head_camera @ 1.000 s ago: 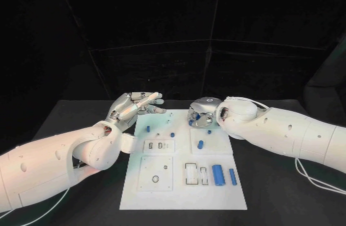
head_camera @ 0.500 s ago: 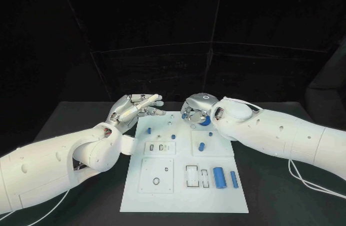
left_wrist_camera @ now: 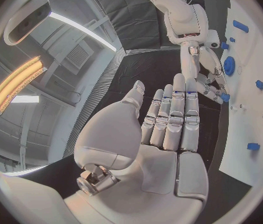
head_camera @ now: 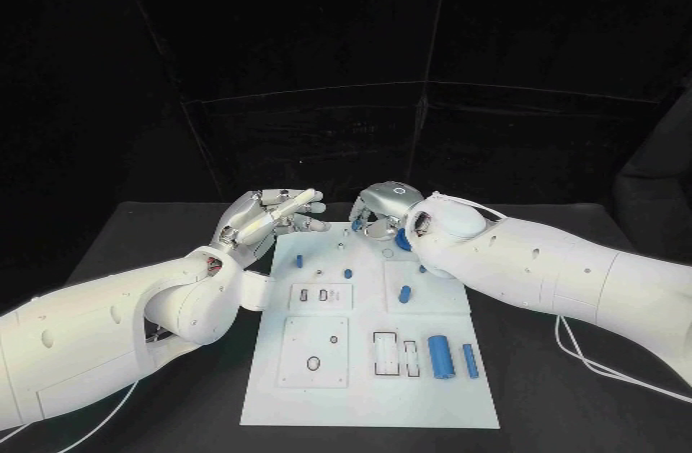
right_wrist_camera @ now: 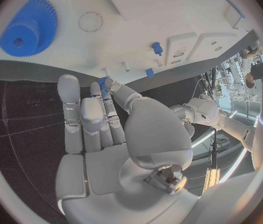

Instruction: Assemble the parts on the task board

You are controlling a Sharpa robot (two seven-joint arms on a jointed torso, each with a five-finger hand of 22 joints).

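Item: my right hand (head_camera: 381, 216) is low at the task board's (head_camera: 361, 393) far edge, pinching a small blue part (right_wrist_camera: 103, 81); insertion pending. Left hand (head_camera: 268, 216) hovers, fingers straight, empty.

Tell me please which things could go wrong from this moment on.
1. The right hand pinches the small blue part only at its fingertips, near the far edge of the task board; it might slip off the board.
2. The blue gear lies close to that hand and could be knocked.
3. The open left hand is near; the hands could collide.
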